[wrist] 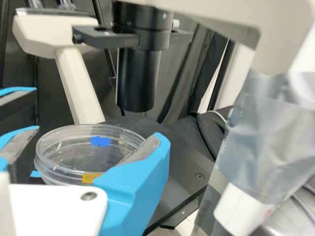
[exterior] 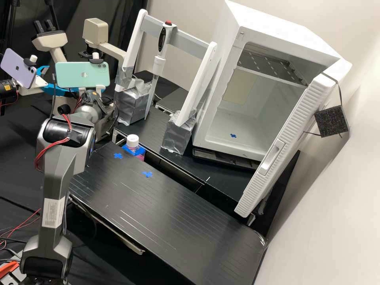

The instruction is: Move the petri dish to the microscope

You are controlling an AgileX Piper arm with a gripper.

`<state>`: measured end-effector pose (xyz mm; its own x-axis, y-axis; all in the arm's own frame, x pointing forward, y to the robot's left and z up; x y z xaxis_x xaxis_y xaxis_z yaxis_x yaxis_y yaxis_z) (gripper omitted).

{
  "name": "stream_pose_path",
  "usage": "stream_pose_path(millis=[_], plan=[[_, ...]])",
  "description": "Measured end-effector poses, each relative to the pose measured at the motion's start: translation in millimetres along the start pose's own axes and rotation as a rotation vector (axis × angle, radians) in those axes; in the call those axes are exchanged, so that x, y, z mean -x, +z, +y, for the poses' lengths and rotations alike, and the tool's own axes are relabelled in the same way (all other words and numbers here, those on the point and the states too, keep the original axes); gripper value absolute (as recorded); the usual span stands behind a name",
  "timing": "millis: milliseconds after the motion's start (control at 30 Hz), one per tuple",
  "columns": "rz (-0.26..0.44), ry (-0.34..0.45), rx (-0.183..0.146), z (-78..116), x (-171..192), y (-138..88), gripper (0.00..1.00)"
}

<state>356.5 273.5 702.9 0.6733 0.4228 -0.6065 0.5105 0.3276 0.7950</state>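
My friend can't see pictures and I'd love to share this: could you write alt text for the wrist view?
A robot's gripper holds a clear, round petri dish between two blue fingers, with a microscope's black cylinder just beyond. Silvery tape wraps something pale nearby.

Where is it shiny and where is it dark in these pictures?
High view: pale streaks of light cross the black bench, and the white fridge looks dimmer inside than on top. Wrist view: the clear dish glints, silver tape shines, and the microscope's black tube looks dark.
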Motion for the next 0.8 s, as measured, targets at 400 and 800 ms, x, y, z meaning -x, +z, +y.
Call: stream_pose_path(millis=[400,800], plan=[[-0.023,0.005,0.015,1.9,-30,-4,0.00],[-0.078,-0.002,0.006,-4.9,-59,7,0.00]])
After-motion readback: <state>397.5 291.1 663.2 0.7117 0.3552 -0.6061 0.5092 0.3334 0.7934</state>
